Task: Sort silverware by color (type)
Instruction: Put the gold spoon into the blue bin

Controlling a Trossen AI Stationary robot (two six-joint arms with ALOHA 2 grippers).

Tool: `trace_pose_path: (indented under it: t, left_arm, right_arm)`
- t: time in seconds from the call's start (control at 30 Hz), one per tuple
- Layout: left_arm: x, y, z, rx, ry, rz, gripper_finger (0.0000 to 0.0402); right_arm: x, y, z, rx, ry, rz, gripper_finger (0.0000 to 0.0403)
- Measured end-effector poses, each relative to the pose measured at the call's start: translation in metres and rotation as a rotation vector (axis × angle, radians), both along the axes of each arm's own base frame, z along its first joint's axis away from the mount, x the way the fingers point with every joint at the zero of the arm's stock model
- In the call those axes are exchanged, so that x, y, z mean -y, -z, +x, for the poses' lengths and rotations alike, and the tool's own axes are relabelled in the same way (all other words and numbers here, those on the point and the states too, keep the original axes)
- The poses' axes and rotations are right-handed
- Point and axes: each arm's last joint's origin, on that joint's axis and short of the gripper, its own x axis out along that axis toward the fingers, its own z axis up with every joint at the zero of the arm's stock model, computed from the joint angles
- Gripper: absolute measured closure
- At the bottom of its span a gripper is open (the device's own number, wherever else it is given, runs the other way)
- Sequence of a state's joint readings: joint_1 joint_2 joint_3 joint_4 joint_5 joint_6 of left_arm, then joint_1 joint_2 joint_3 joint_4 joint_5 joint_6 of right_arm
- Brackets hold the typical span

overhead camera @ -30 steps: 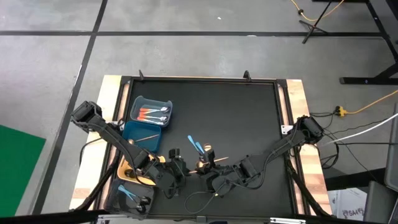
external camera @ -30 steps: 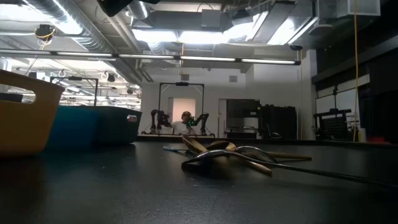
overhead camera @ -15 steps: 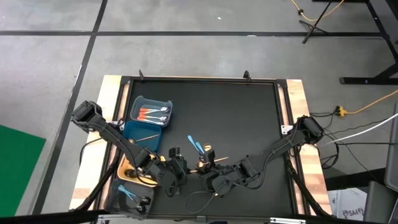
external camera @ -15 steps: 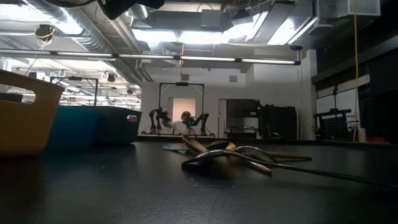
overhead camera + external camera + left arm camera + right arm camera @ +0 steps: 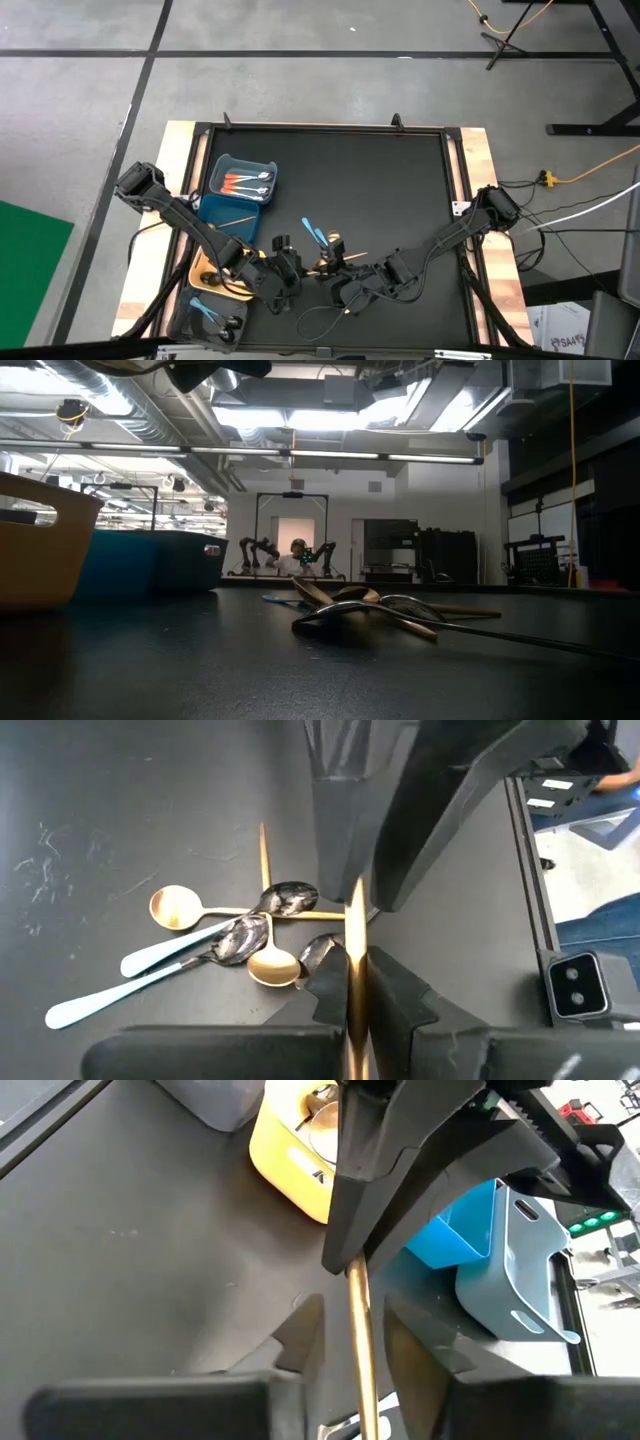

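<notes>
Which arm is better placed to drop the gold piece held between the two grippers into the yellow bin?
Left. The left gripper is shut on the gold piece, and the yellow bin sits on that arm's side. The right gripper stands open around the handle, farther from the bin.
</notes>
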State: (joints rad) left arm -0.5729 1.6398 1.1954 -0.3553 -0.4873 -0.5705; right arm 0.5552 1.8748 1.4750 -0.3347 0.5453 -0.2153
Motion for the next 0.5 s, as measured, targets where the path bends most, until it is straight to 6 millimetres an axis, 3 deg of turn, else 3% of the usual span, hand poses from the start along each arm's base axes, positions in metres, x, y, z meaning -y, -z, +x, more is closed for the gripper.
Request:
trace_pose_path:
  t: [0.27, 0.5]
  left_arm:
    - [-0.003, 0.004, -0.005, -0.066, 0.001, 0.038, 0.0389]
    - [-0.011, 0.006, -0.003, -0.101, 0.013, 0.086, 0.0389]
  right_arm:
    - [0.001, -0.001, -0.002, -0.013, -0.003, -0.011, 0.0284]
    - [0.000, -0.020, -0.021, -0.027, -0.018, -0.011, 0.0285]
